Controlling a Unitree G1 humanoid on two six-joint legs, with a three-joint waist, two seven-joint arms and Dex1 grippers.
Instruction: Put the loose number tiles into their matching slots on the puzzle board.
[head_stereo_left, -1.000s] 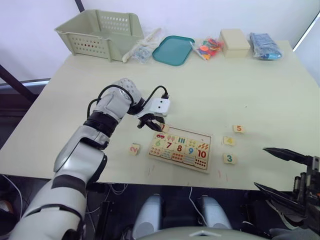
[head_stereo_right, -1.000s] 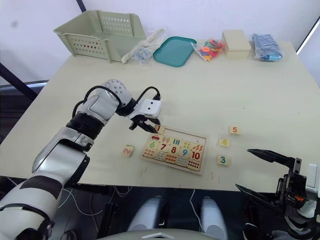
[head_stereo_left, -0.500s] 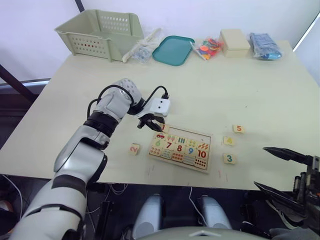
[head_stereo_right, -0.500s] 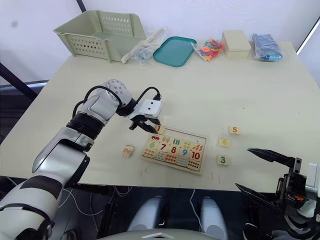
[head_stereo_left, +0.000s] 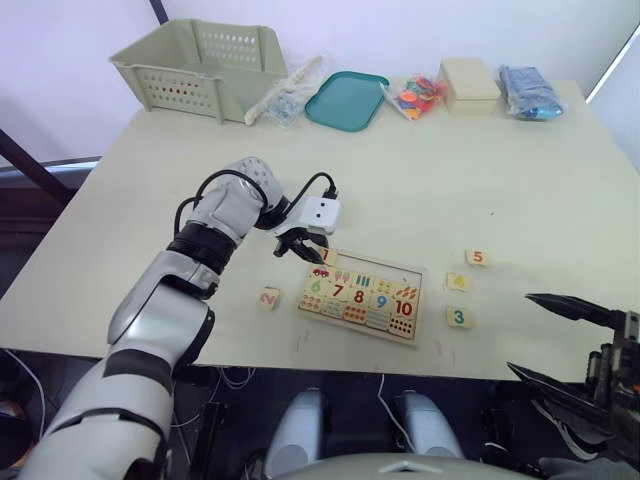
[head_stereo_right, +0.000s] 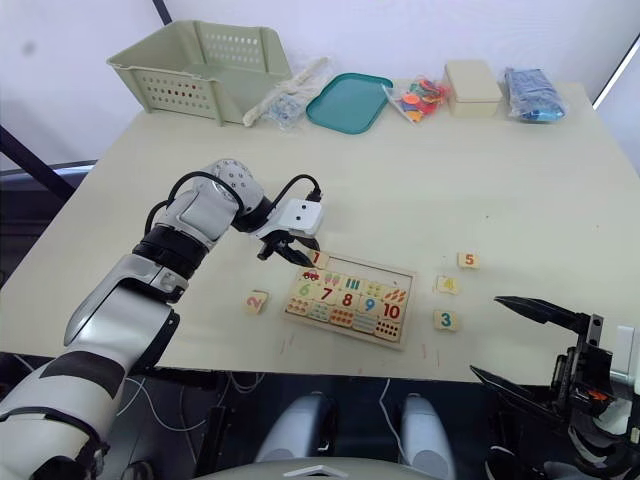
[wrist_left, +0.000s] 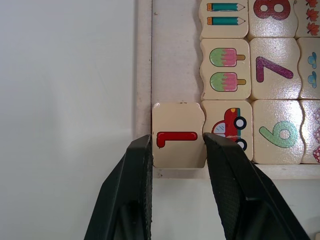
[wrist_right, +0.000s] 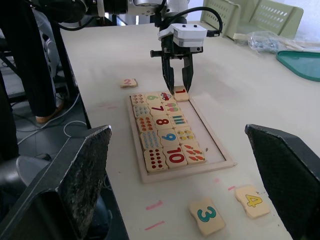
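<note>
Left wrist view: left gripper (wrist_left: 175, 145) straddles tile 1 (wrist_left: 178, 135).

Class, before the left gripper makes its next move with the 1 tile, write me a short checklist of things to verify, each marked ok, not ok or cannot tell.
1. 1 tile between the left gripper fingers: ok.
2. Tile lying flat in its corner slot: cannot tell.
3. Tile beside the car picture: ok.
4. 2 tile on the table, left of the puzzle board: ok.
5. 3 tile, 4 tile and 5 tile loose: ok.
6. Right gripper open, away from the board: ok.
</note>
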